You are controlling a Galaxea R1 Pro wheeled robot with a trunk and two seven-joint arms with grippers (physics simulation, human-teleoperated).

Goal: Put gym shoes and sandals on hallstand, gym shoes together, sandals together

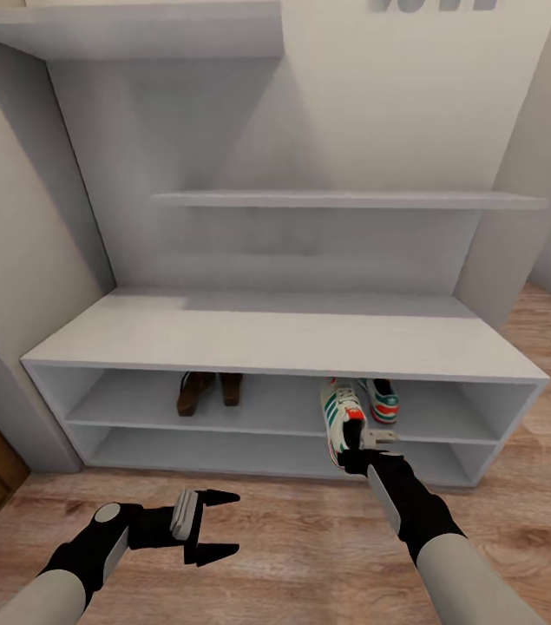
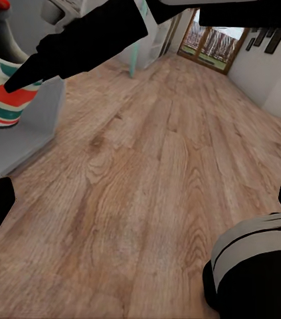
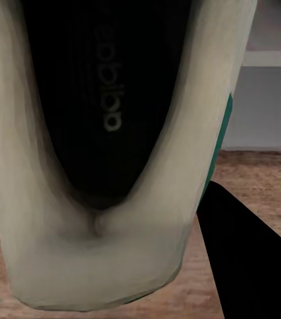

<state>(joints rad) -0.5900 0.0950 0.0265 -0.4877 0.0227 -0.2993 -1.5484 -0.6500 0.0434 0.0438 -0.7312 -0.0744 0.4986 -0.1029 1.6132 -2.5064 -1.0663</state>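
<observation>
Head view: my right pincer (image 1: 364, 453) clamped on heel of one gym shoe (image 1: 342, 423), shoe half on upper open shelf of hallstand (image 1: 284, 343), heel past shelf edge. Second gym shoe (image 1: 380, 398) just beside, deeper in. Two sandals (image 1: 209, 390) together on same shelf, further left. My left pincer (image 1: 217, 523) spread, holding nothing, over corridor floor (image 1: 310, 555).

Left wrist view: wood planks, gym shoe at shelf edge.

Right wrist view: shoe opening and heel between my fingers (image 3: 253, 259).

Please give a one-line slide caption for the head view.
Right gripper holds a gym shoe at the hallstand shelf; sandals already shelved.
</observation>
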